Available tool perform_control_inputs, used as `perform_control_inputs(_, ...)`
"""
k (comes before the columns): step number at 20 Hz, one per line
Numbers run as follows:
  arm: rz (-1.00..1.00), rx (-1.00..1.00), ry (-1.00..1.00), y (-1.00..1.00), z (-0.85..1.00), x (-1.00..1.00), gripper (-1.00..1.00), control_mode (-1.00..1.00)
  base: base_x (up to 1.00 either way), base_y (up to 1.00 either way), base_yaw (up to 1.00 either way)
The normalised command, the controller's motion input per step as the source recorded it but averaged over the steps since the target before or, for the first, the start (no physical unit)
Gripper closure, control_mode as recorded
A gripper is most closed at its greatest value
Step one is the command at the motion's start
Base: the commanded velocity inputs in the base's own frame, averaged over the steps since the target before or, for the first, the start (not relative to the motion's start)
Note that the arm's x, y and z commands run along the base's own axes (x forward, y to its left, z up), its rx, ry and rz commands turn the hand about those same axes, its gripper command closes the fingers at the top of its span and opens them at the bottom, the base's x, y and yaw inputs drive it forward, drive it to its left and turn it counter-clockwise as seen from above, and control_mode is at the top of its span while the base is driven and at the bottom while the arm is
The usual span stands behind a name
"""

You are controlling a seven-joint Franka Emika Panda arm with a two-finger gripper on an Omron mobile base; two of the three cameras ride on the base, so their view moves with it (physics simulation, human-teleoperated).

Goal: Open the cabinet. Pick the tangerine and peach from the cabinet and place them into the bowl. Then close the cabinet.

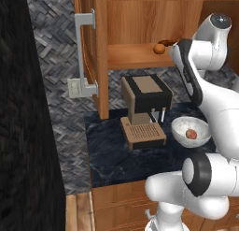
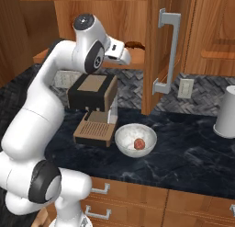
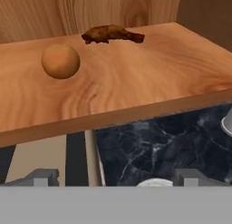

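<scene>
On the wooden shelf (image 3: 136,78) of the cabinet (image 1: 100,52) lies the tangerine (image 3: 60,60), a plain orange ball, not far from the front edge of the shelf. Behind it on the same shelf, closer to the back wall, rests a dark brown elongated item (image 3: 112,34); the two are near each other but do not touch. Both cabinet doors stand open, and the left door's long silver bar handle (image 1: 83,54) points outward toward the tiled wall.

Below the shelf, on the dark marble counter (image 2: 193,152), stands the brown coffee machine (image 1: 142,111). Just beside the coffee machine, on its right side, sits the bowl (image 2: 135,139), whitish and speckled. Inside the bowl lies the peach (image 2: 139,143), a small reddish-pink fruit, close to the middle.

The gripper (image 3: 115,177) hovers in front of the shelf, about level with the shelf edge and above the coffee machine. Its two finger tips stand wide apart and nothing is between them. The tangerine is up and to the left of the gripper in the hand view, well apart from it.

A white cylindrical container (image 2: 226,112) stands on the counter far right of the bowl.
</scene>
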Motion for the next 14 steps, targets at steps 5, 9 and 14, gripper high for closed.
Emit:
perform_control_inputs(5, 0.05, 0.00, -0.10, 0.19, 0.14, 0.40, -1.00, -1.00, 0.00, 0.00, 0.00)
perform_control_inputs(9, 0.01, 0.00, 0.00, 0.18, 0.01, 0.63, -1.00, -1.00, 0.00, 0.00, 0.00)
perform_control_inputs(14, 0.00, 0.00, 0.00, 0.17, 0.17, 0.69, -1.00, -1.00, 0.00, 0.00, 0.00)
